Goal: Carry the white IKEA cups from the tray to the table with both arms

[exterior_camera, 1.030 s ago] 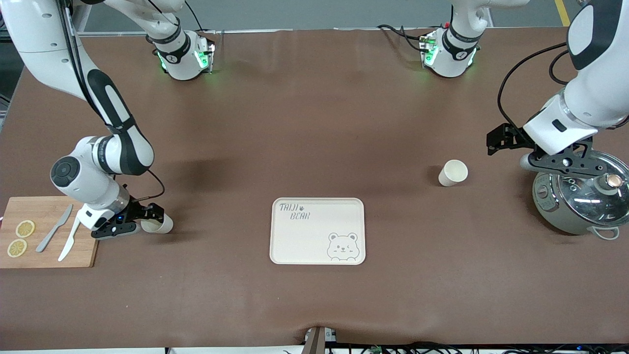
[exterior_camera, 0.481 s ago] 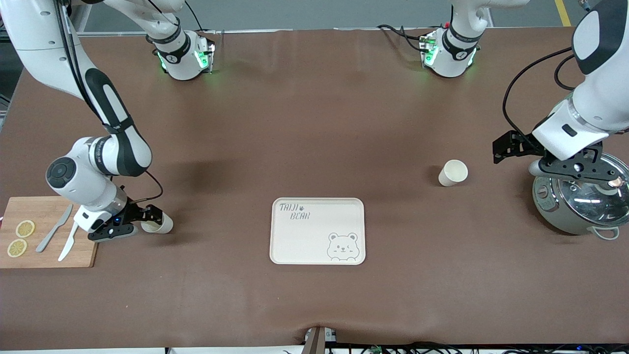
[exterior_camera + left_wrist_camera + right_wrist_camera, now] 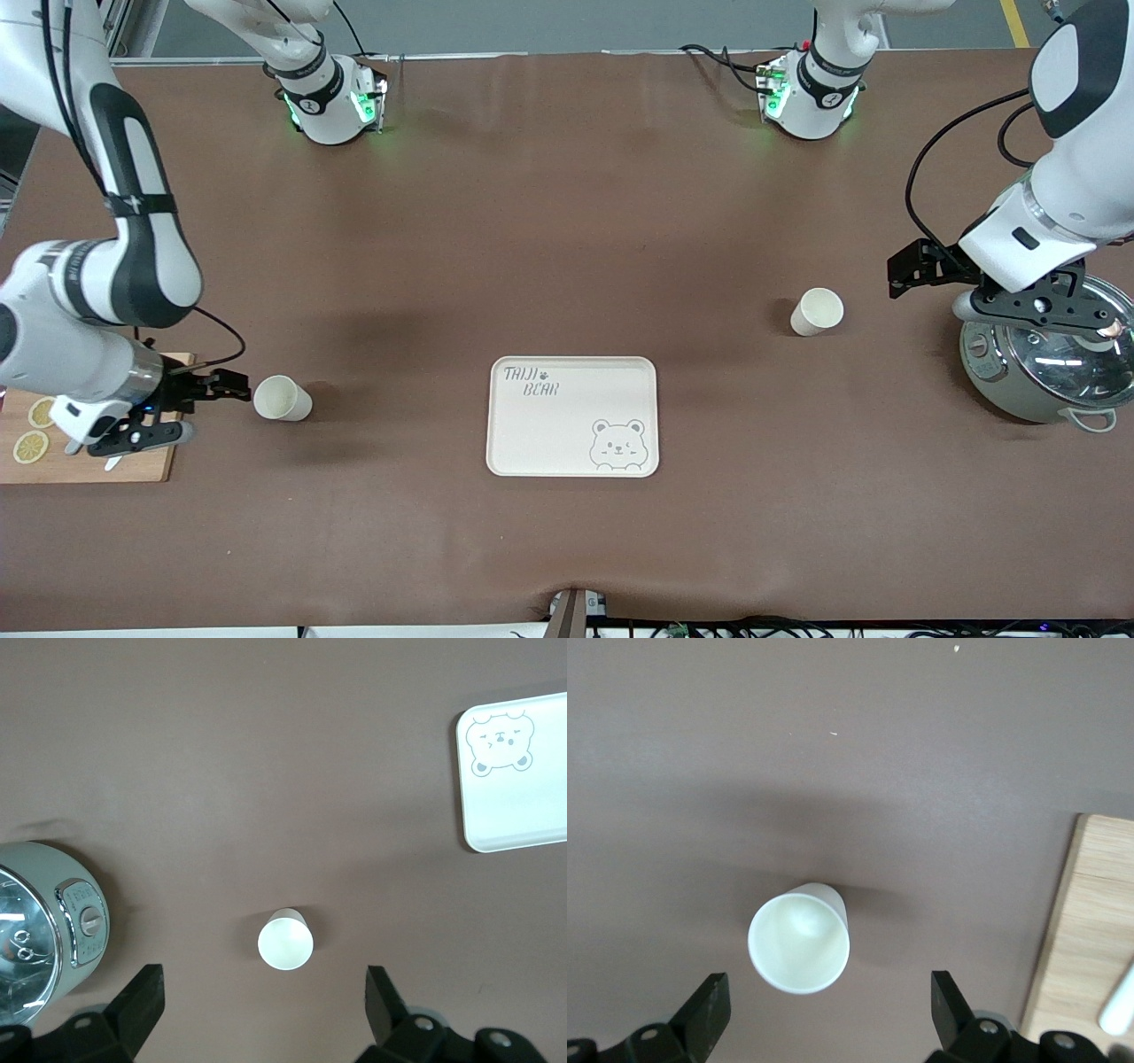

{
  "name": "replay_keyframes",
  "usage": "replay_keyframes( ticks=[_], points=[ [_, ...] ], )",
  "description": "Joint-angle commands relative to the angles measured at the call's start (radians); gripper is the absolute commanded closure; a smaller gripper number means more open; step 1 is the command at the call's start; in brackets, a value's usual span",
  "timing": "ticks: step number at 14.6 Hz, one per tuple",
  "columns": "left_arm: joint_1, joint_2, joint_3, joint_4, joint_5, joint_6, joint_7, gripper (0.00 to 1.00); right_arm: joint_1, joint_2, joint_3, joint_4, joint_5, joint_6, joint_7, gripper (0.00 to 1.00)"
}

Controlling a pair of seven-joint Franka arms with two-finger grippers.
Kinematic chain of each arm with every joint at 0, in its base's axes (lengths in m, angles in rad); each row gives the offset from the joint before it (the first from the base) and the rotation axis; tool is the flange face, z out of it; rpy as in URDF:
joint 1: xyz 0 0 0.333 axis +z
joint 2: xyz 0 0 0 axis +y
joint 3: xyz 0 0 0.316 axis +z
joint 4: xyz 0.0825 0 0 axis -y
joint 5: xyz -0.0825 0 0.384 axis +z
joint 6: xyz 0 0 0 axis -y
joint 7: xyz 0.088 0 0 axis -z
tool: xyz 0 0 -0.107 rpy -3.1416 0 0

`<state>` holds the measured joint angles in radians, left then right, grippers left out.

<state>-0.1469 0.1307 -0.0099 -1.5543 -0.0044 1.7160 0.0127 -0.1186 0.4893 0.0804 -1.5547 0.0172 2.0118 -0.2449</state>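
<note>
The right tool (image 3: 146, 416), spread, has backed off its empty cup (image 3: 282, 398); left tool (image 3: 1019, 297) spread.

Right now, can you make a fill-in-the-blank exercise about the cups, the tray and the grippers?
1. The tray holds ____ cups.
2. Both cups stand ____ on the table.
3. The left gripper is over the rim of the ____.
4. The right gripper's fingers are ____, next to a cup.

Missing words: no; upright; pot; open
</note>
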Motion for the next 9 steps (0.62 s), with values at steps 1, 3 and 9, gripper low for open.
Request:
replay_keyframes(
  ticks=[1, 3, 9],
  points=[
    [0.000, 0.012, 0.002, 0.020, -0.017, 0.005, 0.000, 0.00, -0.021, -0.032, 0.010, 0.056, 0.000, -0.109, 0.001, 0.00],
    [-0.003, 0.012, 0.001, 0.020, -0.017, 0.004, -0.005, 0.00, -0.024, -0.098, 0.007, 0.077, -0.012, -0.197, 0.001, 0.00],
    [-0.011, 0.017, 0.001, 0.020, -0.019, 0.025, -0.020, 0.00, -0.087, -0.313, -0.007, 0.125, -0.006, -0.346, 0.009, 0.00]
  ],
)
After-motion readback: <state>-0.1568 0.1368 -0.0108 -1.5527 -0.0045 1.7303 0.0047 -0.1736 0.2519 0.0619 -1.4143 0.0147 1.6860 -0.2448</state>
